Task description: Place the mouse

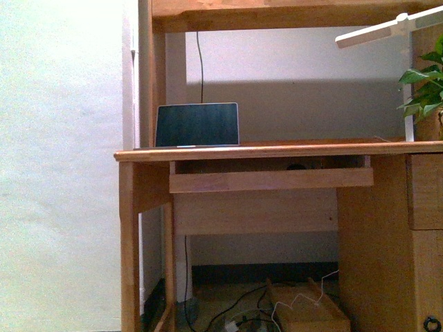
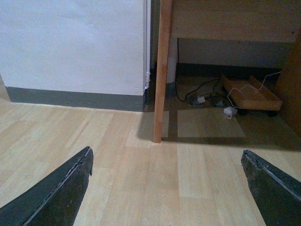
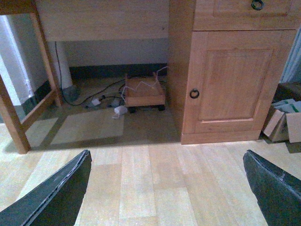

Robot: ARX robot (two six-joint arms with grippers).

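A small dark rounded shape (image 1: 296, 166) lies in the shadowed gap above the desk's pull-out shelf (image 1: 270, 180); it may be the mouse, but too little shows to be sure. Neither gripper is in the front view. My left gripper (image 2: 167, 188) is open and empty, low over the wooden floor, in front of the desk's left leg (image 2: 162, 70). My right gripper (image 3: 167, 188) is open and empty, low over the floor, in front of the desk's cupboard door (image 3: 230, 80). Each wrist view shows both dark fingers (image 2: 61, 193) (image 3: 61, 197) spread wide apart.
A laptop (image 1: 197, 124) stands open on the desktop (image 1: 311, 148) at the left. A white lamp (image 1: 387, 28) and a green plant (image 1: 426, 86) are at the right. Under the desk sit a wooden wheeled tray (image 3: 143, 92) and cables (image 2: 207, 96). Cardboard boxes (image 3: 282, 122) lie beside the cupboard.
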